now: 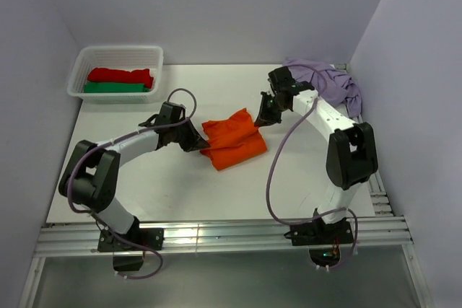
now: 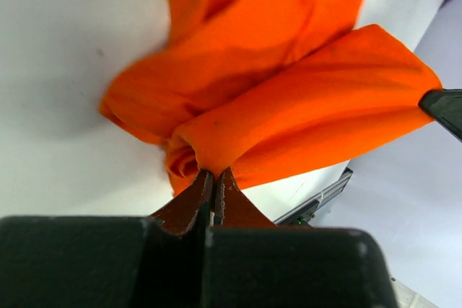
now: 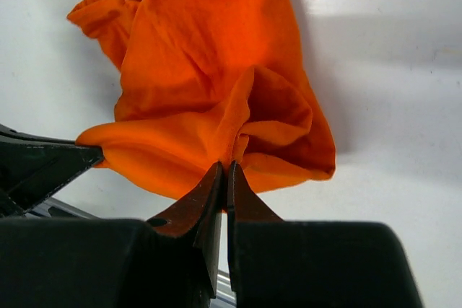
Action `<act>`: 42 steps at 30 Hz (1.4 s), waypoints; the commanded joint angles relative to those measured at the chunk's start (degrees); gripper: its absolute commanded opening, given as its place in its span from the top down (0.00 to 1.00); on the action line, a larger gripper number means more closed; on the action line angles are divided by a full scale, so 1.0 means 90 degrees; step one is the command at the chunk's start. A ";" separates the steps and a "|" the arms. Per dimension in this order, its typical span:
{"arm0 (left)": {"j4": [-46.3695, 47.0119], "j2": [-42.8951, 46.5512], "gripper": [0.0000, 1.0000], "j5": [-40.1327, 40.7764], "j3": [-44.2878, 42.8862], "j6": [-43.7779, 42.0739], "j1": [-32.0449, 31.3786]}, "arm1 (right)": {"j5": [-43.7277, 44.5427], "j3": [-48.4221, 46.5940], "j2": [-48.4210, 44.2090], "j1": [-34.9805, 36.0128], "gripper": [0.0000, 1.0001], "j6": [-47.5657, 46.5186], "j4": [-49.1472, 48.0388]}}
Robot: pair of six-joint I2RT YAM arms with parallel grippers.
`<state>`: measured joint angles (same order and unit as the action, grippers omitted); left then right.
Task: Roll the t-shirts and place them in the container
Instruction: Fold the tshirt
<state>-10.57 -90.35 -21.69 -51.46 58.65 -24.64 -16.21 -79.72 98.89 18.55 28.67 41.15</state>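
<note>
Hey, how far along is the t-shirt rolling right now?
Done, it seems: a red bundle and a green bundle lie in the white basket. In hand: the left gripper and right gripper are both shut on the orange t-shirt, bunched mid-table, not yet a roll. Left: the lilac t-shirt, a loose heap at the far right corner.

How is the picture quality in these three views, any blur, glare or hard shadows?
Top external view: soft, even light, all sharp, one bright patch on the metal rail. Left wrist view: orange t-shirt crisp, body of the left pincer soft up close. Right wrist view: grey shadow band across the table beside the shirt; body of the right pincer blurred too.
</note>
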 commanded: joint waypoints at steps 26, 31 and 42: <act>-0.0779 -0.3144 0.83 -0.0636 -0.3295 -0.1458 0.0912 | 0.0551 0.0017 0.1464 -0.0371 0.93 0.0944 -0.1025; -0.0847 -0.3184 0.62 -0.0676 -0.4036 -0.1585 0.0922 | 0.0970 0.0713 0.0469 -0.0371 0.50 0.1200 -0.1320; -0.1209 -0.2043 0.15 -0.0363 -0.4032 -0.1859 0.0922 | 0.1082 0.1191 -0.1036 0.0087 0.43 -0.0282 -0.1630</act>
<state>-20.67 -115.63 -25.85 -91.05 43.55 -16.43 -4.64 -71.44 92.99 16.78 33.08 30.20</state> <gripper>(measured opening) 0.860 0.578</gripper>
